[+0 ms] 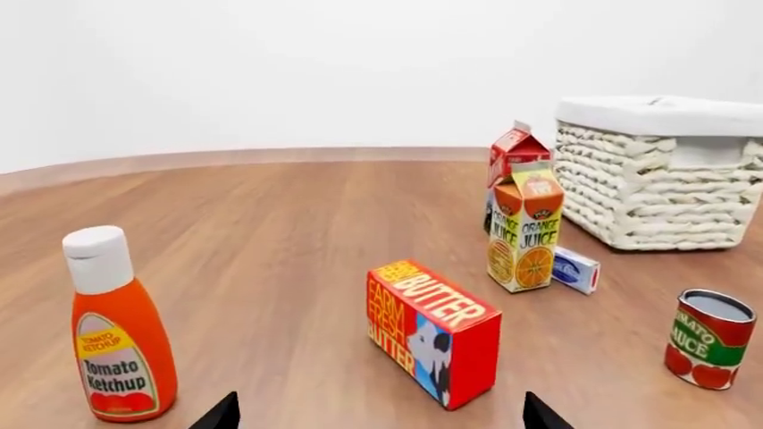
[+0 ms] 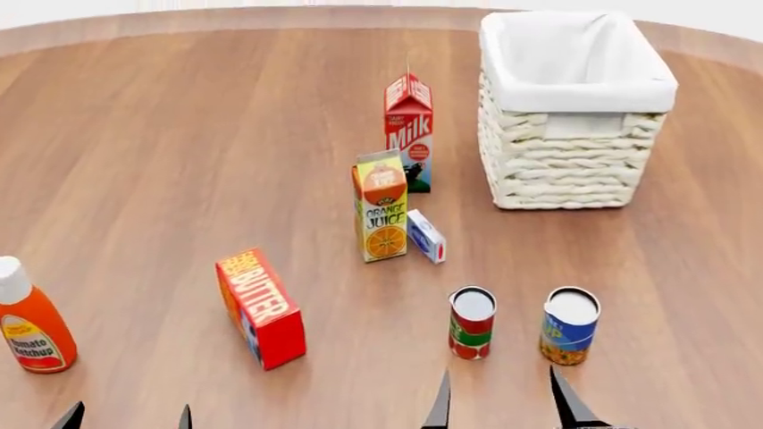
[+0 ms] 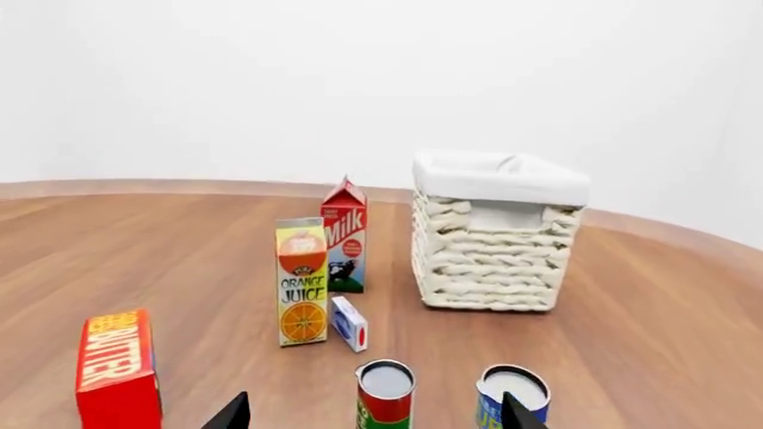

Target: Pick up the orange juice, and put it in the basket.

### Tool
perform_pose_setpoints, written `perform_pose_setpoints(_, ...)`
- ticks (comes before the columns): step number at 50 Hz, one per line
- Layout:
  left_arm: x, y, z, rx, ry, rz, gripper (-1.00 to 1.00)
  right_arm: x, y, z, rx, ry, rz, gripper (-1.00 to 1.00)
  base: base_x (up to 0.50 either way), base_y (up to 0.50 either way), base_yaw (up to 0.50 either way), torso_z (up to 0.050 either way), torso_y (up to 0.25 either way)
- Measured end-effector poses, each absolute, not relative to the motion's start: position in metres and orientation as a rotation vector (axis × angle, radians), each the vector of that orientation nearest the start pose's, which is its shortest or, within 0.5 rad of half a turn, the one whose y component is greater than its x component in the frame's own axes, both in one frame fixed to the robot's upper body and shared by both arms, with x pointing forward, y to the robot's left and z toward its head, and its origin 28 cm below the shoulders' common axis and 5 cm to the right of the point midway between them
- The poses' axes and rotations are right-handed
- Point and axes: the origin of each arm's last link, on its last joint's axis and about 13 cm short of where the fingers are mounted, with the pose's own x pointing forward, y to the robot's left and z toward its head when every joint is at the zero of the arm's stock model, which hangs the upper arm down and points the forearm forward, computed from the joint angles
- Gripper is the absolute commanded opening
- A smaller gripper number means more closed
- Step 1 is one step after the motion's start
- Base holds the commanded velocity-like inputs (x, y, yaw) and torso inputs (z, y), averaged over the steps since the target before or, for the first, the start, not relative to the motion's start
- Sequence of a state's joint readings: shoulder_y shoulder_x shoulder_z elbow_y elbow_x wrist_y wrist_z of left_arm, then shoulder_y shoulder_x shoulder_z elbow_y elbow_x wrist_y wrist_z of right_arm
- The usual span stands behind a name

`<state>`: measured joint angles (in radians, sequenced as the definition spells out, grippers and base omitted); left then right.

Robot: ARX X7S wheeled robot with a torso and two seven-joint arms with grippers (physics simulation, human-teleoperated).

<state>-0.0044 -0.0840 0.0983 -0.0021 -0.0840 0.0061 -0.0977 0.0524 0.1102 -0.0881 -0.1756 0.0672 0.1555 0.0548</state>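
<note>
The orange juice (image 2: pixel 383 207) is a tall yellow and orange carton standing upright mid-table, also seen in the left wrist view (image 1: pixel 524 229) and the right wrist view (image 3: pixel 302 282). The basket (image 2: pixel 574 159) is cream wicker with a white liner, at the back right, a short way from the carton; its wall shows as well in both wrist views (image 1: pixel 649 188) (image 3: pixel 495 259). My left gripper (image 2: pixel 125 418) is open at the near left edge, far from the carton. My right gripper (image 2: pixel 498 407) is open at the near edge, just in front of two cans.
A red Milk carton (image 2: pixel 409 131) stands just behind the juice, and a small white and blue box (image 2: pixel 426 236) lies against its right side. A red butter box (image 2: pixel 260 308), a ketchup bottle (image 2: pixel 32 319), a red and green can (image 2: pixel 473 323) and a blue can (image 2: pixel 570 325) stand nearer me.
</note>
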Motion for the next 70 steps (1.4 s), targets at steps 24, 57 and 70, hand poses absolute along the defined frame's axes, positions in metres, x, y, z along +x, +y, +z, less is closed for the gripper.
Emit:
perform_pose_setpoints(24,0.2105,0.2054,0.013,0.0,0.0,0.0,1.0,0.2253,-0.1014,0.0537,-0.026,-0.073,0.043,1.0,0.22,0.0,0.0,0.0,0.0)
perform_pose_setpoints(57,0.2105,0.2054,0.013,0.0,0.0,0.0,1.0,0.2246,-0.1016,0.0539,-0.01,-0.081,0.039,1.0,0.22,0.0,0.0,0.0,0.0)
perform_pose_setpoints(70,0.2105,0.2054,0.013,0.0,0.0,0.0,1.0,0.225,-0.1011,0.0538,-0.012,-0.081,0.042,1.0,0.23,0.0,0.0,0.0,0.0)
